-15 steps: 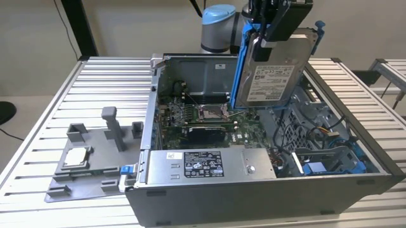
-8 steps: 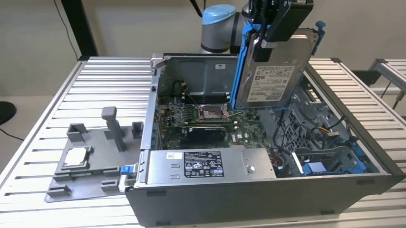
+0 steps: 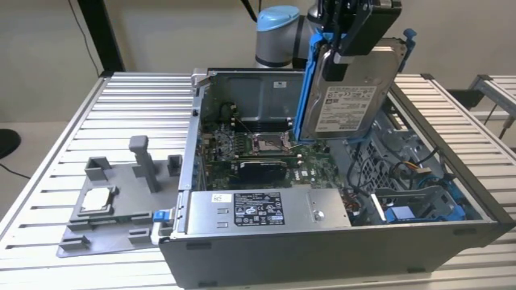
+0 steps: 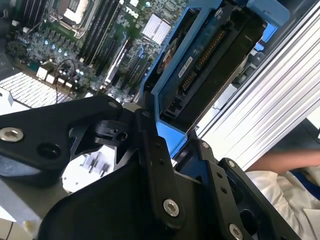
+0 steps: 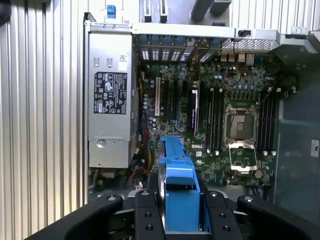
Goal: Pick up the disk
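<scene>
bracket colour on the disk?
Blue, around the silver-grey disk; clearest in the exterior view.

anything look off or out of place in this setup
The disk in its blue bracket is out of the open computer case, held tilted in the air above the motherboard by the hand. A small square chip also sits outside the case, on a grey fixture at the exterior view's left.

Open air surrounds the lifted disk [image 3: 348, 96] (computer case [image 3: 322, 241] walls stand below).
</scene>
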Motion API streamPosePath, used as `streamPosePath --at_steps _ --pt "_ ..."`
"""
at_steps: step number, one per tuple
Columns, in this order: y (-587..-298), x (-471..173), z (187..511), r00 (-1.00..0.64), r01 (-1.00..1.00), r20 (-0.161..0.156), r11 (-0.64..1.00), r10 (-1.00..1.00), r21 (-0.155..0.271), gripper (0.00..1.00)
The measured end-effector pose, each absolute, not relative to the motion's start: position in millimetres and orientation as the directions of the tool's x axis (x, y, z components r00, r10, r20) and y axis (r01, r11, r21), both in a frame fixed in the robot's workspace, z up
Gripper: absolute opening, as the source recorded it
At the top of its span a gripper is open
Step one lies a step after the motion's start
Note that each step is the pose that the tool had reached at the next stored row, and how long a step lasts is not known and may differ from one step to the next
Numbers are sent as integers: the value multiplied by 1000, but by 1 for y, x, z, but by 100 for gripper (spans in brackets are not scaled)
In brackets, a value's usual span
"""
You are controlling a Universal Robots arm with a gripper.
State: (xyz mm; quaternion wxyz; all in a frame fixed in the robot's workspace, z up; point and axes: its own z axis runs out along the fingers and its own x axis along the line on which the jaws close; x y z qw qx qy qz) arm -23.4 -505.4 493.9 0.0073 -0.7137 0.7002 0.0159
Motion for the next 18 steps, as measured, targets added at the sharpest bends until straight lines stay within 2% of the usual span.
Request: streamPosePath --at_steps 18 --pt "-526 -13 490 13 -1000 -33 -14 -999 12 0"
